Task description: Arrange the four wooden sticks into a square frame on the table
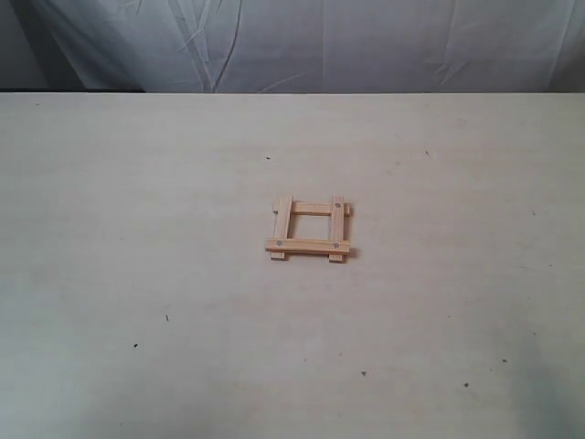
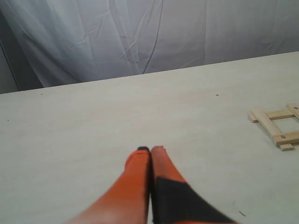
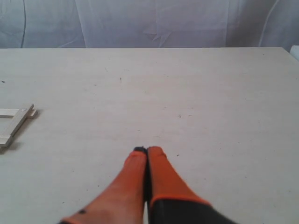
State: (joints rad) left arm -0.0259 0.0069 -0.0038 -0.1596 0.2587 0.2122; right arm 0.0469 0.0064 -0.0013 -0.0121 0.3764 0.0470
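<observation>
The four wooden sticks lie as a small square frame (image 1: 310, 228) near the middle of the table (image 1: 137, 229), overlapping at the corners with their ends sticking out. The left wrist view catches part of the frame (image 2: 276, 125) far off to one side, and the right wrist view shows only a corner of it (image 3: 15, 123). My left gripper (image 2: 150, 150) is shut with nothing in it, its orange fingers pressed together above bare tabletop. My right gripper (image 3: 146, 150) is likewise shut and empty. Neither gripper appears in the exterior view, and both are well away from the frame.
A wrinkled white cloth backdrop (image 1: 302, 41) hangs behind the table's far edge. Tiny dark specks dot the tabletop. Bare tabletop surrounds the frame on all sides.
</observation>
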